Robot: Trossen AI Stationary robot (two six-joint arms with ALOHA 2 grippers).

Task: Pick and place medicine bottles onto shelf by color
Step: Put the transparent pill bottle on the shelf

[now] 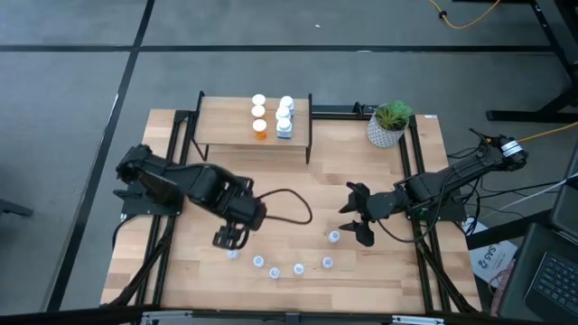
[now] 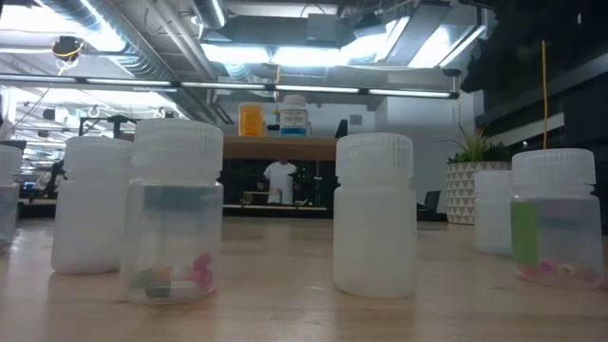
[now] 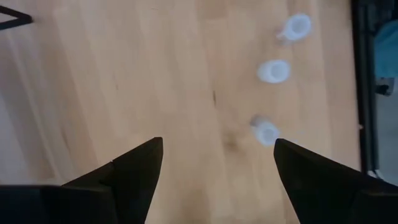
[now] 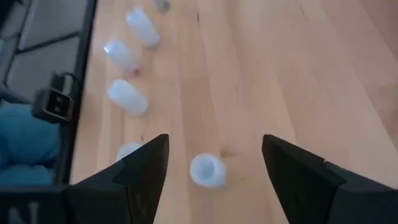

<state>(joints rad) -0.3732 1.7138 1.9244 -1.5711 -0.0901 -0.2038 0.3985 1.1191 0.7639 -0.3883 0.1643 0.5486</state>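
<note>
While spread, right claw (image 4: 214,152) hovers above vial (image 4: 207,170).

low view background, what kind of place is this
Probably an open lab or workshop: exposed ceiling ducts, strip lights, a person standing at benches far behind the wooden table.

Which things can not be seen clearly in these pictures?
- Labels on the shelf bottles: too small in the high view.
- Left gripper: it covers the table beneath it there.
- Vial contents: blurred in the low view.
- Right gripper: the wrist view's edge cuts its fingers.
</note>
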